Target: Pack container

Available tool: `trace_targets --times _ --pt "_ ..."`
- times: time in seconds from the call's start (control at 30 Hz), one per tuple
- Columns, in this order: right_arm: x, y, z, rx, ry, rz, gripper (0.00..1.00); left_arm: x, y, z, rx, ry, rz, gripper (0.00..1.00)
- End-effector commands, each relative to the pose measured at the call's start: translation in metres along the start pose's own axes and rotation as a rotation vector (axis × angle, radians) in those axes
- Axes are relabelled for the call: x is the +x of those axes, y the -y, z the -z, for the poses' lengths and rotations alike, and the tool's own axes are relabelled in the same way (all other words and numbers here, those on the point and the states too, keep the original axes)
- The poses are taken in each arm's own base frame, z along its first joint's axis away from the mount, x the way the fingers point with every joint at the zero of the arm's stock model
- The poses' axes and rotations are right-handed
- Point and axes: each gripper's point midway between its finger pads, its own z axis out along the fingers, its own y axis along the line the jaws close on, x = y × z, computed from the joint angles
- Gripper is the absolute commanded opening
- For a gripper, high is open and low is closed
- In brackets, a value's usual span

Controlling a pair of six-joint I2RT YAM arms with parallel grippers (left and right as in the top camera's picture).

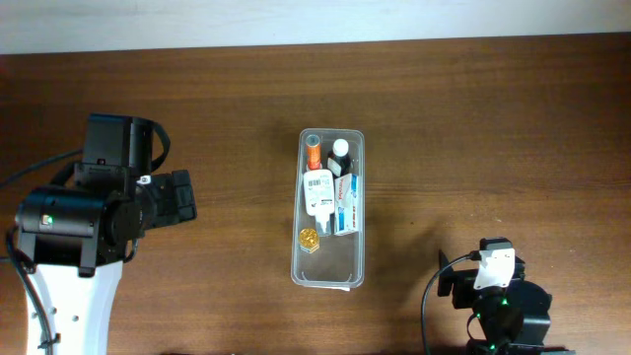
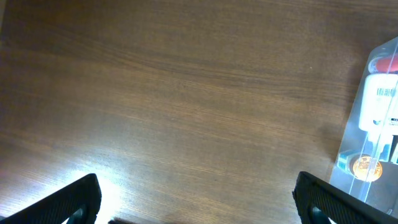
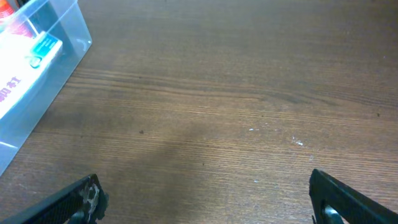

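Observation:
The container [image 1: 330, 268], a long clear plastic tub, stands in the middle of the brown table. It holds an orange-capped tube [image 1: 313, 154], a white-capped dark bottle [image 1: 340, 153], a white labelled bottle [image 1: 318, 191], a blue-and-white box [image 1: 345, 203] and a small gold round piece [image 1: 309, 238]. My left gripper [image 1: 182, 195] is open and empty, well left of the container. The left wrist view shows it [image 2: 199, 200] over bare wood with the container [image 2: 353, 134] at the right edge. My right gripper [image 1: 452, 284] is open and empty at the front right. In the right wrist view it [image 3: 205, 202] is over bare wood, with the container [image 3: 69, 43] at the upper left.
The wooden table [image 1: 473, 128] runs to a pale wall at the back edge. The left arm's white base and cable sit at the front left [image 1: 59, 296]. The right arm's base sits at the front right [image 1: 503, 306].

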Motion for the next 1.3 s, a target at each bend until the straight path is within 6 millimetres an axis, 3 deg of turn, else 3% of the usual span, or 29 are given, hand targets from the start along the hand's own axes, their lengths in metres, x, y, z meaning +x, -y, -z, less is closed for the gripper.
trace_targets --times 0.0,0.9,1.03,1.27 --pt "0.010 -0.003 -0.005 -0.016 -0.020 0.002 0.98 -0.004 -0.004 0.005 -0.008 0.022 -0.002 0.99" --pt "0.011 -0.003 -0.005 -0.016 -0.021 0.002 0.98 -0.004 -0.004 0.005 -0.008 0.022 -0.002 1.00" --pt "0.011 -0.003 -0.005 -0.016 -0.021 0.002 0.98 -0.007 -0.025 0.006 -0.130 0.044 -0.003 0.99" --pt "0.011 -0.003 -0.005 -0.016 -0.021 0.002 0.98 -0.006 -0.029 0.010 -0.143 0.064 0.001 0.99"
